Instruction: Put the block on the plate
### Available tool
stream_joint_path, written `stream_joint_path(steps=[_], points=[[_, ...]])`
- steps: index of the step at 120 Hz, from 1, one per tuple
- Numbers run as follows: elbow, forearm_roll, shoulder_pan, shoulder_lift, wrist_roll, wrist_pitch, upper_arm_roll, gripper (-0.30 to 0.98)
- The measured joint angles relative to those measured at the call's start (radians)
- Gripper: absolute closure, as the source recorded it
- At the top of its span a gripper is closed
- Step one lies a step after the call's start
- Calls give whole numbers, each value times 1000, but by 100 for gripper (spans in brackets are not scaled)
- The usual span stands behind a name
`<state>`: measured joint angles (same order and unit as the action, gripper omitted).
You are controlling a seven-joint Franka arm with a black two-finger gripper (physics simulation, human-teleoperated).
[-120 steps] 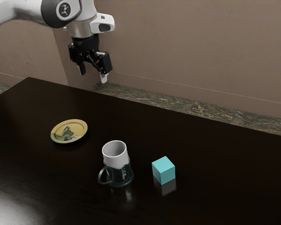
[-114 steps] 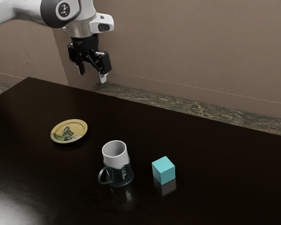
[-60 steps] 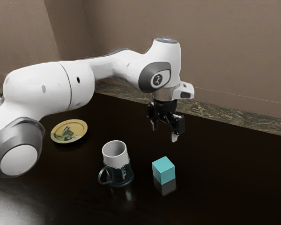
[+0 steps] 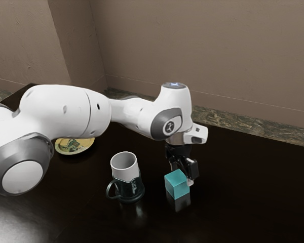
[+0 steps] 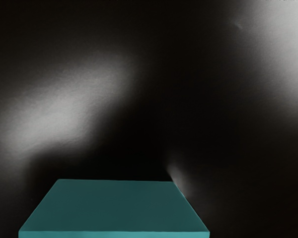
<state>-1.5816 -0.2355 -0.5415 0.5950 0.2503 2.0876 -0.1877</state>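
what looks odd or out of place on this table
Only the mug looks odd: its white upper part meets a dark, glassy lower part along an uneven edge, possibly just its design. It stands upright. I see no spill, and the plate looks undamaged where visible.

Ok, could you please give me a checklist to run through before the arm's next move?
1. Hand down at the block: ok.
2. Firm grip on the block: cannot tell.
3. Mug upright and apart from the block: ok.
4. Plate wholly free to receive the block: cannot tell, the arm covers part of it.
5. Block on the plate: not ok, it sits away from it, beyond the mug.
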Motion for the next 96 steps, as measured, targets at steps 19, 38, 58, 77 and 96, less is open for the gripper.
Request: stream_joint_path(steps=[19,38,58,77,96], points=[[-35,-18,0,1,54,42,-4,0],[-48,-21,0,8,86,61,-14,0],[-48,-8,-2,14,92,68,-18,0],[-48,2,-9,20,88,77,-18,0],[-48,4,-12,23,82,82,-18,5]])
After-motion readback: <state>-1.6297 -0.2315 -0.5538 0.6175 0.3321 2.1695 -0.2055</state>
